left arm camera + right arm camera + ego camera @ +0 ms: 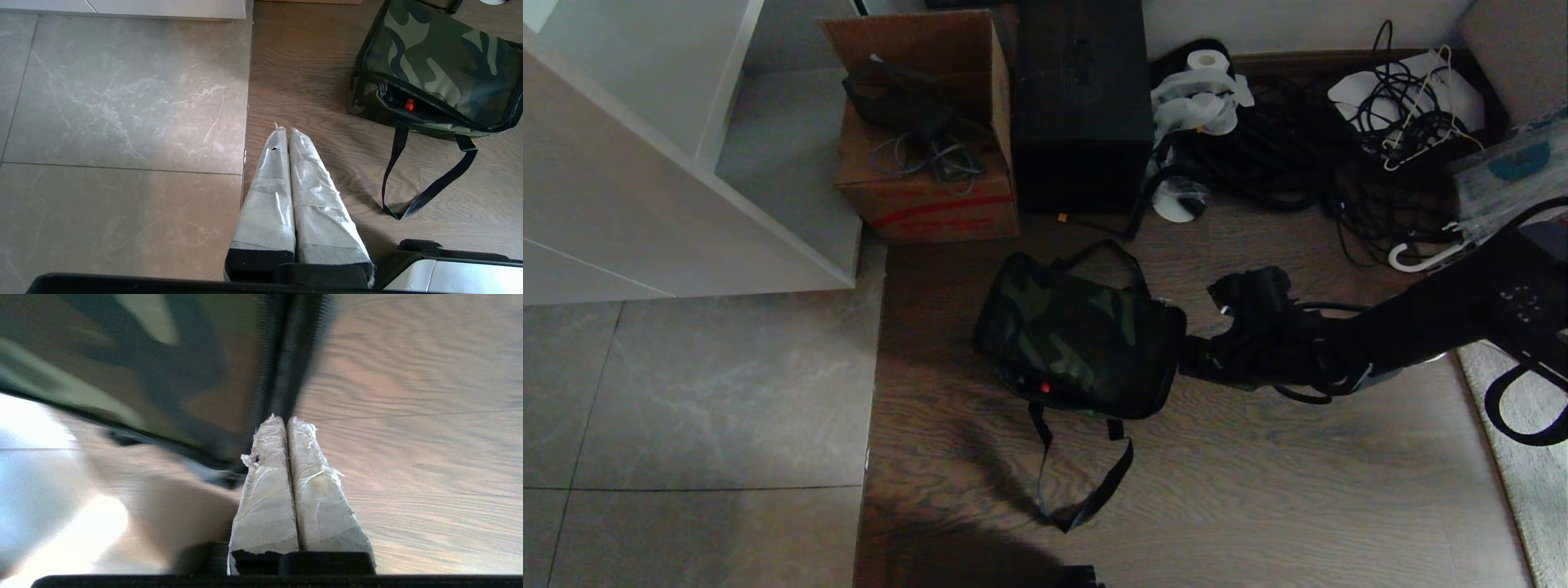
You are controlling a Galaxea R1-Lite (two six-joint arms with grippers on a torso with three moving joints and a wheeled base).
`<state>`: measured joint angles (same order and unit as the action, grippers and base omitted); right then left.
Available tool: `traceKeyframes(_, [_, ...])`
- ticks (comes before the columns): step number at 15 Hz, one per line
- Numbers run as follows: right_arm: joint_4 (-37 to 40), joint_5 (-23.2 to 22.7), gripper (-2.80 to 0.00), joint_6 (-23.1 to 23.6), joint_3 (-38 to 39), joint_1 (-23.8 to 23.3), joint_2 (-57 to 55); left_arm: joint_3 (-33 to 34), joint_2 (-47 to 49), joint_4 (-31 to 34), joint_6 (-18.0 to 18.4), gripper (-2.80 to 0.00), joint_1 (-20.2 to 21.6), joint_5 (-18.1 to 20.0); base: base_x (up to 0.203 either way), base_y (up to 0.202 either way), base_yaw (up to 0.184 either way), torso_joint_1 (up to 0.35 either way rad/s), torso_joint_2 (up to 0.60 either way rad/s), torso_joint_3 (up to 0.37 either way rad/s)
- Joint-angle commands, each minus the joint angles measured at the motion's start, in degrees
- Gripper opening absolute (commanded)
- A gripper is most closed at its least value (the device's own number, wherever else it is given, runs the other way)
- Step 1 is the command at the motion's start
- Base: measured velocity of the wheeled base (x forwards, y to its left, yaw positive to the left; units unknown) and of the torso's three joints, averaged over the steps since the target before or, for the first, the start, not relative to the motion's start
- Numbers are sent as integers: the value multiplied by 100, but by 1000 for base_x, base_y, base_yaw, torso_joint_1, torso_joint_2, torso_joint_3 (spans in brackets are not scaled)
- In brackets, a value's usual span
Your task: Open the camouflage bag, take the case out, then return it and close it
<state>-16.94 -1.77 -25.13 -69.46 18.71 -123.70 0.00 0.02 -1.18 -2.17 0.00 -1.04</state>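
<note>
Floor: wood planks (pixel 1258 490) are running under my work, grey tile (pixel 686 392) lying off to my left, cables (pixel 1388 122) heaped at the back wall.
Bag: the bag (pixel 1086 339) is lying flat on the planks in front of the cardboard box (pixel 927 155) and the black box (pixel 1081 106), one strap (pixel 1086 482) trailing toward me.
Opening: the near edge is gaping a little, and a red spot (pixel 409 104) is showing inside; I can't tell whether that's the case's tab.
Right gripper: my right gripper (pixel 287 422) is sitting at the bag's right end, fingers (pixel 267 477) pressed together, tips right by the black zip edging (pixel 282 355).
Left gripper: my left gripper (pixel 284 132) is idling over the tile seam, fingers pressed together, well clear of the bag.
Risk, push: with nothing pinched, I'm judging that a nudge would slide this soft bag away.
Risk, snag: I could be catching fabric or a strap instead of the zip pull.
Risk, pull: I can't spot any puller from here.
Writing: nothing readable; red tape (pixel 939 211) on the cardboard box is showing marks too blurred to make out.
</note>
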Motion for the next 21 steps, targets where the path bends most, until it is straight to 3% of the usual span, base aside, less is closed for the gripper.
traceKeyframes(1, [-544, -256, -280, -401, 29, -29, -34, 53, -2, -5, -3, -280, 0, -2, 0, 0, 0, 0, 0, 0])
traceKeyframes(4, [-1308, -758, -280, -1482, 12, -2, -252, 53, -2, -5, -3, -280, 0, -2, 0, 0, 0, 0, 0, 0])
traceKeyframes(7, [-1458, -890, -280, -1122, 9, 6, -447, 53, -7, -5, -3, -280, 0, -2, 0, 0, 0, 0, 0, 0])
traceKeyframes(8, [-1462, -1006, 0, -1015, 29, 2, -480, 53, -2, -5, -3, -280, 0, -2, 0, 0, 0, 0, 0, 0])
traceKeyframes(17, [-1445, -1011, 0, -1039, 172, -43, -630, 53, -2, -5, -6, -280, 0, -2, 0, 0, 0, 0, 0, 0])
traceKeyframes(21, [-1543, -1010, 0, -1328, 45, 1, -814, 53, -2, -5, -3, -280, 0, -2, 0, 0, 0, 0, 0, 0])
